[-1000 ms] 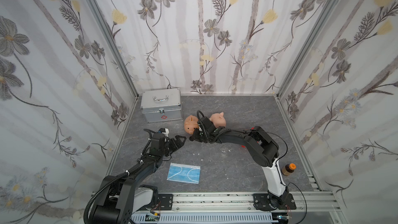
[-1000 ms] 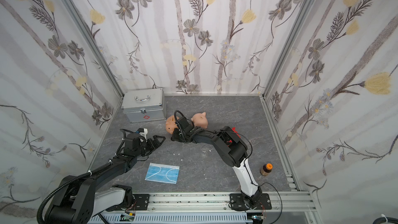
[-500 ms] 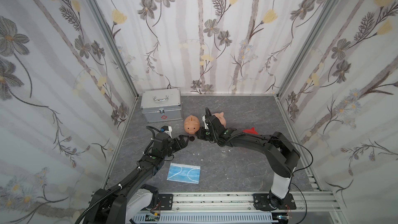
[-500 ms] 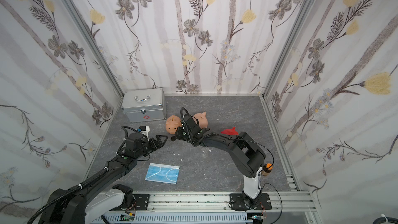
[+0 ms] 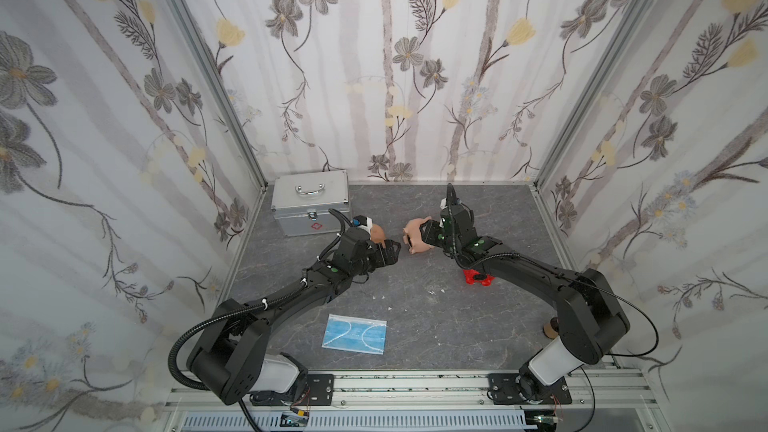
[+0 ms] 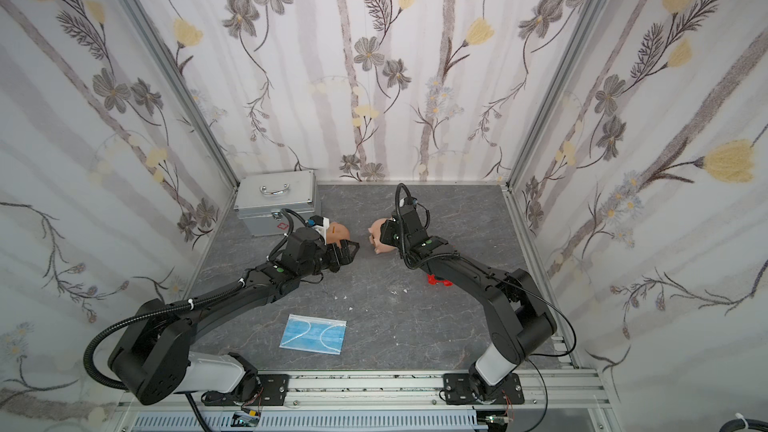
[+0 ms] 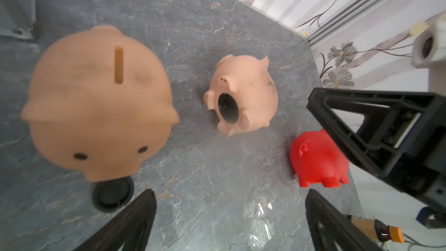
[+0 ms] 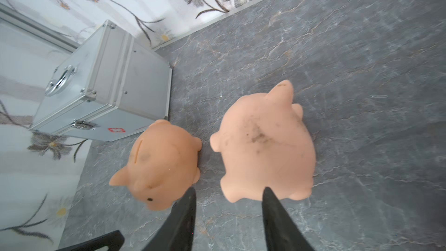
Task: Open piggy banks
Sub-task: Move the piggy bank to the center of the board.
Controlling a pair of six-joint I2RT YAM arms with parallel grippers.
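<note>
No words, brand names or numbers legible anywhere in these views. Only one sign to report: a small red cross mark (image 5: 316, 226), printed on the front face of the silver case (image 5: 309, 201) just beside its latch (image 5: 312, 214), sitting left of centre and near mid-height of the frame in both top views. Seen closer in the right wrist view as a red outline with a pale inside on the same front panel, near the latch, with no lettering readable around it.
</note>
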